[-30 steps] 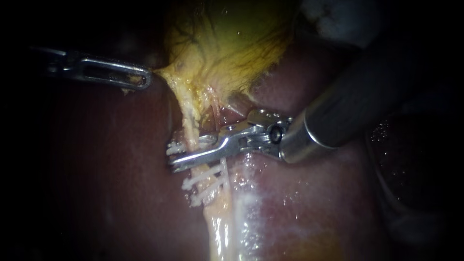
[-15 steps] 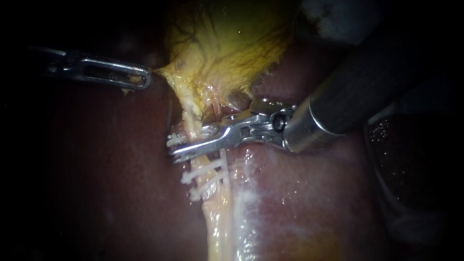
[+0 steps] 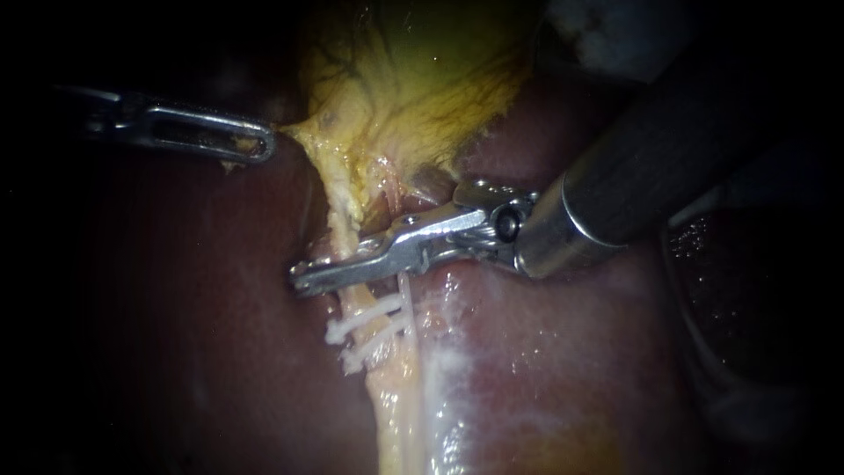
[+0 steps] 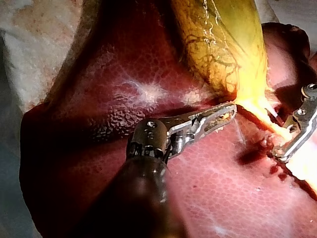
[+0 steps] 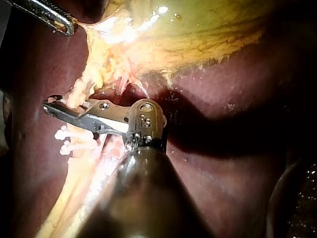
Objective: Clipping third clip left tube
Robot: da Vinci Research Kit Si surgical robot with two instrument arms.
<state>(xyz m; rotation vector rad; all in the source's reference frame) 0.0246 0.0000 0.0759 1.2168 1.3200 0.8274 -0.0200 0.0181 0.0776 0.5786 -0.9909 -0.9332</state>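
Observation:
My right instrument [image 3: 304, 279] comes in from the upper right, and its jaws lie across the pale yellow left tube [image 3: 345, 230], pressed together on it. Just below them two white clips [image 3: 369, 317] sit on the same tube. In the right wrist view the jaws of the right instrument [image 5: 50, 105] cross the tube above the clips [image 5: 74, 141]. My left instrument [image 3: 262, 146] is shut on the edge of the yellow-green gallbladder [image 3: 422, 79] and holds it stretched toward the left. The left wrist view shows the left instrument [image 4: 229, 112] pinching that edge.
Dark red liver [image 3: 545, 352] surrounds the tubes on both sides. A thinner pink strand [image 3: 393, 195] runs just right of the left tube. The right instrument's thick shaft [image 3: 633, 176] fills the upper right. White cloth [image 4: 29, 39] lies past the liver.
The right instrument's jaws, open around the left tube with a white clip showing at their tips, have closed on it. Their tips moved slightly left. The left instrument has not moved.

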